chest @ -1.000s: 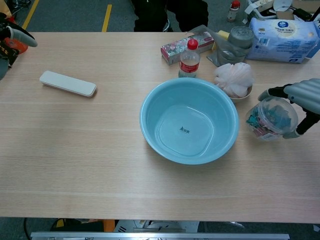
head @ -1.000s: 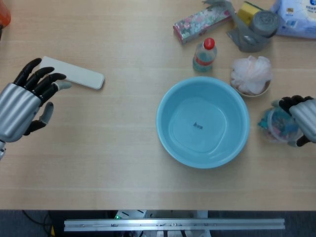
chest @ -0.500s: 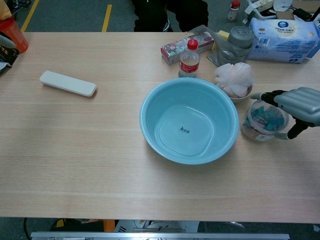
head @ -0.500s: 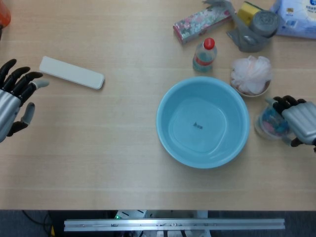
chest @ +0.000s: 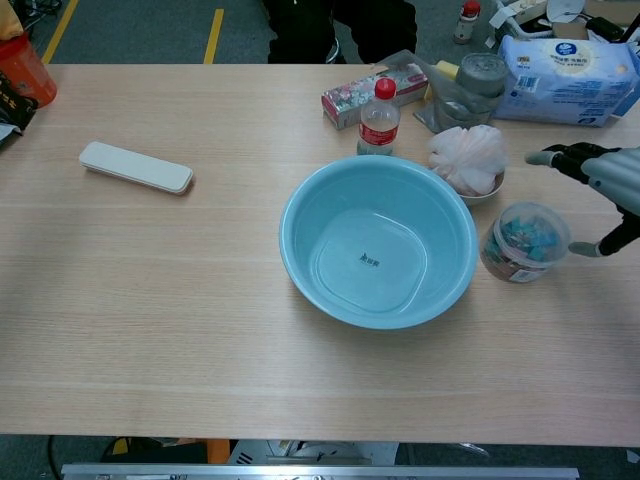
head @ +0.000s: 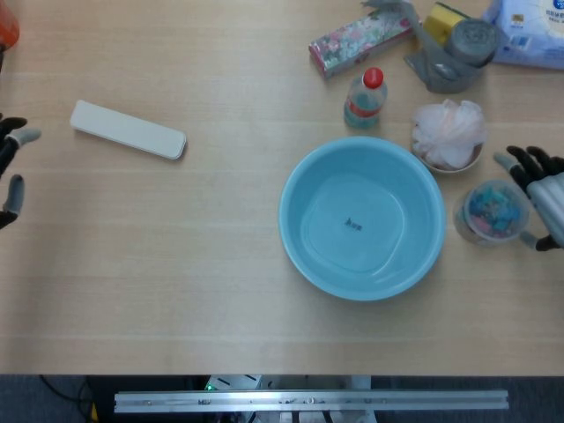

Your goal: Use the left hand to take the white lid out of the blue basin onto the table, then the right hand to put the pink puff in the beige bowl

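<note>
two hands sit at the far edges of the desk [head: 220, 264], with the blue basin [head: 362, 218] as the landmark between them. far to the left of the basin, only a few fingertips of the left hand [head: 9, 172] show, spread and holding nothing. the white lid [head: 128, 129] lies flat on the desk well left of the basin, up and to the right of that hand and apart from it. the basin looks empty. just beyond the basin's right rim, the pink puff [head: 448, 130] sits piled in the beige bowl [head: 451, 162]. right of the basin, the right hand [head: 542, 194] is spread wide and empty, just beside a clear jar [head: 492, 213] and near the puff without touching it. the risk i'd judge: that hand could clip the jar or nudge the bowl, since both stand close to its fingers.
</note>
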Controlling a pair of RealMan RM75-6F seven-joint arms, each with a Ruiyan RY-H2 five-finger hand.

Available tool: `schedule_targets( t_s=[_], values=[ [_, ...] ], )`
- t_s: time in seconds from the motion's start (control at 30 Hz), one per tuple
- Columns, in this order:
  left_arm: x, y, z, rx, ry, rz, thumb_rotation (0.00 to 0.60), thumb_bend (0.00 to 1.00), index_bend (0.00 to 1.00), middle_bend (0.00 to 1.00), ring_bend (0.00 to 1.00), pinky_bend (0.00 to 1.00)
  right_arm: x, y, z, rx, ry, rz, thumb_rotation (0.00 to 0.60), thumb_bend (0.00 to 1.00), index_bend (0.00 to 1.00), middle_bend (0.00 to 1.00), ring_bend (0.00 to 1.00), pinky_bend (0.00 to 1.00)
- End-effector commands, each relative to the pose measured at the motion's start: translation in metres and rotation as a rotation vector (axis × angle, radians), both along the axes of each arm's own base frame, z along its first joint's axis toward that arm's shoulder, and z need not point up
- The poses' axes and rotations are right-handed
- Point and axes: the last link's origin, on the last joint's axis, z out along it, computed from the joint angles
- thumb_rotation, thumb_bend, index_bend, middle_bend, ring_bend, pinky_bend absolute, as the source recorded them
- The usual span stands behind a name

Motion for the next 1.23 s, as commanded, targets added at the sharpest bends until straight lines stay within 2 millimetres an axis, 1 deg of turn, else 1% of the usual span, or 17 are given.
schedule_targets(
  t_s=[0.03, 0.1, 0.23, 0.3, 0.37, 0.57, 0.67, 0.97, 1.23],
  values=[
    [-0.008, -0.004, 0.005, 0.041, -0.011, 0.049, 0.6, 0.57, 0.22, 0.19, 0.14, 0.07, -0.004, 0.009, 0.029, -0.149, -0.053, 0.011, 0.6, 0.17, 0.01, 0.17, 0.08, 0.23],
    [-0.014, -0.006, 0.006, 0.059, -0.017, 0.075, 0.6, 0.57, 0.22, 0.19, 0.14, 0.07, -0.008, 0.015, 0.041, -0.226, -0.074, 0.018, 0.6, 0.17, 0.08, 0.22, 0.12, 0.26],
    [-0.024, -0.011, 0.008, 0.075, -0.013, 0.117, 0.6, 0.57, 0.22, 0.19, 0.14, 0.07, -0.017, 0.03, 0.062, -0.352, -0.097, 0.025, 0.6, 0.17, 0.27, 0.32, 0.22, 0.33],
    [-0.028, -0.014, 0.009, 0.085, -0.005, 0.134, 0.6, 0.56, 0.22, 0.19, 0.14, 0.07, -0.022, 0.038, 0.072, -0.416, -0.094, 0.033, 0.6, 0.17, 0.33, 0.35, 0.25, 0.34],
    [-0.03, -0.019, 0.011, 0.096, 0.002, 0.147, 0.6, 0.57, 0.22, 0.19, 0.14, 0.07, -0.025, 0.045, 0.08, -0.469, -0.082, 0.044, 0.6, 0.17, 0.36, 0.37, 0.27, 0.35],
    [-0.033, -0.034, 0.012, 0.117, -0.013, 0.176, 0.6, 0.57, 0.22, 0.19, 0.14, 0.07, -0.025, 0.061, 0.097, -0.565, -0.06, 0.068, 0.6, 0.17, 0.38, 0.39, 0.28, 0.35],
    [-0.033, -0.038, 0.012, 0.125, -0.016, 0.18, 0.6, 0.57, 0.22, 0.19, 0.14, 0.07, -0.024, 0.064, 0.101, -0.58, -0.065, 0.065, 0.6, 0.17, 0.38, 0.39, 0.28, 0.35],
    [-0.037, -0.043, 0.016, 0.144, -0.033, 0.185, 0.6, 0.57, 0.22, 0.19, 0.14, 0.07, -0.03, 0.064, 0.102, -0.572, -0.076, 0.019, 0.6, 0.17, 0.38, 0.39, 0.28, 0.35],
    [-0.035, -0.043, 0.014, 0.138, -0.033, 0.186, 0.6, 0.57, 0.22, 0.19, 0.14, 0.07, -0.031, 0.066, 0.106, -0.571, -0.075, 0.008, 0.6, 0.17, 0.38, 0.39, 0.28, 0.35]
  ],
)
